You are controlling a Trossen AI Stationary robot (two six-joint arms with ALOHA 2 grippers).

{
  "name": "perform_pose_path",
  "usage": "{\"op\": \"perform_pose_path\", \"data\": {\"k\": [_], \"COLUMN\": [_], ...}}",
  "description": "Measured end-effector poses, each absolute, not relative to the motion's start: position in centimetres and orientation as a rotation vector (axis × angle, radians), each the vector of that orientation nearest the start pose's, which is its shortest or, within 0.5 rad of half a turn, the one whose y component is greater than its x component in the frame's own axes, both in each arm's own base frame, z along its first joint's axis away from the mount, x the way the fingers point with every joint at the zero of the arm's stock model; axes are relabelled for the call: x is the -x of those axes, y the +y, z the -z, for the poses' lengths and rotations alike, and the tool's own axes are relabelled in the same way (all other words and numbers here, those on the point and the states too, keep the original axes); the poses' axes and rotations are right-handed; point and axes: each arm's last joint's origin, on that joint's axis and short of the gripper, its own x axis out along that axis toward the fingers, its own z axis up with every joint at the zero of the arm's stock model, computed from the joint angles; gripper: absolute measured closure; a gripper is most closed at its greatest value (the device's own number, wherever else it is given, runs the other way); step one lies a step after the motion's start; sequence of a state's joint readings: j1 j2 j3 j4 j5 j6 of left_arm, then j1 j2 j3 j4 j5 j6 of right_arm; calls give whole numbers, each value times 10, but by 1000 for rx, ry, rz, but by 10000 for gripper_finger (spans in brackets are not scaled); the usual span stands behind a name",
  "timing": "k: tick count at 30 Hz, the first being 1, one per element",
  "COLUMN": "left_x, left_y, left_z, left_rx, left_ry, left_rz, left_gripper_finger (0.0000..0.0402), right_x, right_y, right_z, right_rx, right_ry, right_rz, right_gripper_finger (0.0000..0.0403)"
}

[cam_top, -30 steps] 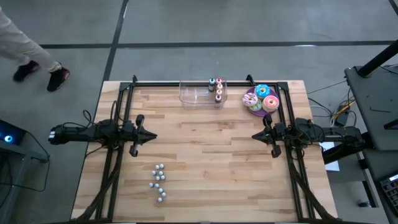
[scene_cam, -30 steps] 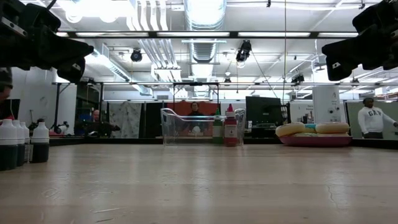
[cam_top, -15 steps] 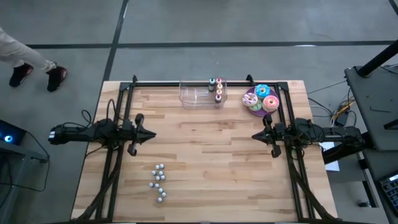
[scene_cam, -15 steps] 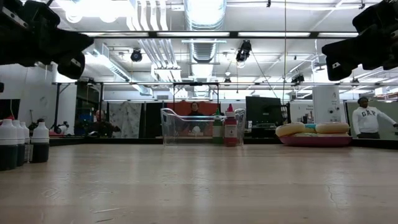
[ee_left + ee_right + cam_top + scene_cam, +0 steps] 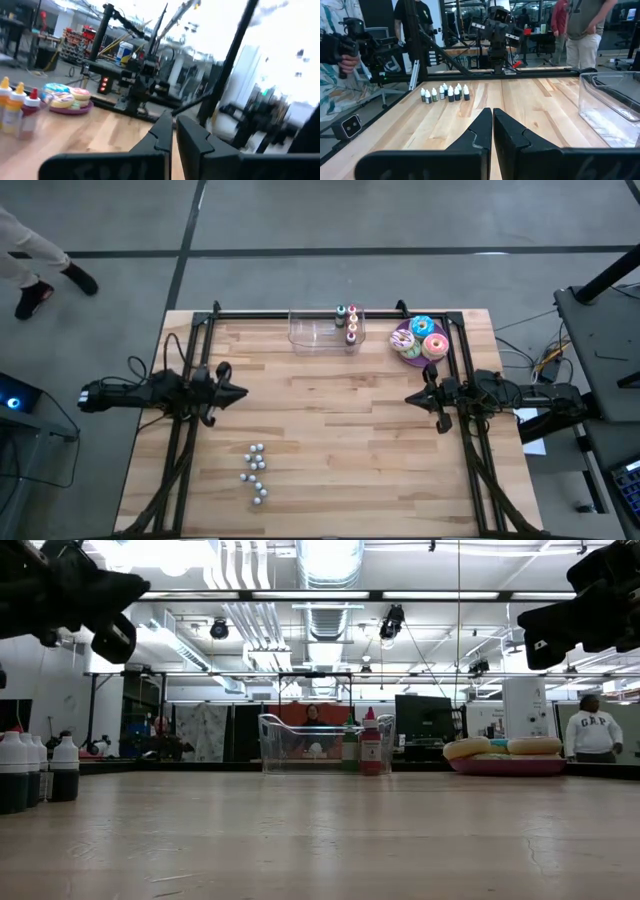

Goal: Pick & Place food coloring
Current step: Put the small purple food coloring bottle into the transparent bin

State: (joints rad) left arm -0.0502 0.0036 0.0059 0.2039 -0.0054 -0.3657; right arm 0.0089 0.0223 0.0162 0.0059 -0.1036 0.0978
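Note:
The food coloring (image 5: 346,321) is a short row of tiny capped bottles standing upright at the right end of a clear bin (image 5: 315,332) by the far edge. Whether they stand in the bin or beside it, I cannot tell. The low view shows the food coloring (image 5: 364,746) with red and green caps, and the left wrist view shows the food coloring (image 5: 17,107) at its left edge. My left gripper (image 5: 238,391) (image 5: 174,131) hovers shut over the table's left part. My right gripper (image 5: 411,397) (image 5: 492,122) hovers shut over the right part. Both are well short of the bottles.
A purple plate (image 5: 400,340) with frosted doughnuts (image 5: 427,335) sits right of the bin. Several small white-capped bottles (image 5: 256,474) (image 5: 445,93) stand near the table's near-left part. A dark frame (image 5: 330,312) edges the table. People stand in the room beyond, and one walks past the far-left corner.
My left gripper has risen a little and tilted its fingers upward, staying shut. The person beyond the table's far-left corner has walked on. My right gripper has kept still.

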Motion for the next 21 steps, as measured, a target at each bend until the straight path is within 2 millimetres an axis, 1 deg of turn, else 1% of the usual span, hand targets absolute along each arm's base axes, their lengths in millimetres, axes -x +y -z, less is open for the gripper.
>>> {"op": "perform_pose_path", "data": {"k": [3, 7, 21], "left_x": [-95, -94, -94], "left_y": [-4, -4, -4], "left_z": [-188, -192, -192], "left_rx": [466, 532, 554], "left_ry": [-234, -274, -272], "left_rz": [83, 100, 103], "left_gripper_finger": [402, 402, 402], "right_x": [-98, -98, -98], "right_y": [4, 4, 4], "right_z": [-168, -168, -168], "right_rx": [-97, -97, -97], "right_ry": [6, 6, 6], "right_rz": [-113, -112, -112], "right_gripper_finger": [394, 394, 394]}}
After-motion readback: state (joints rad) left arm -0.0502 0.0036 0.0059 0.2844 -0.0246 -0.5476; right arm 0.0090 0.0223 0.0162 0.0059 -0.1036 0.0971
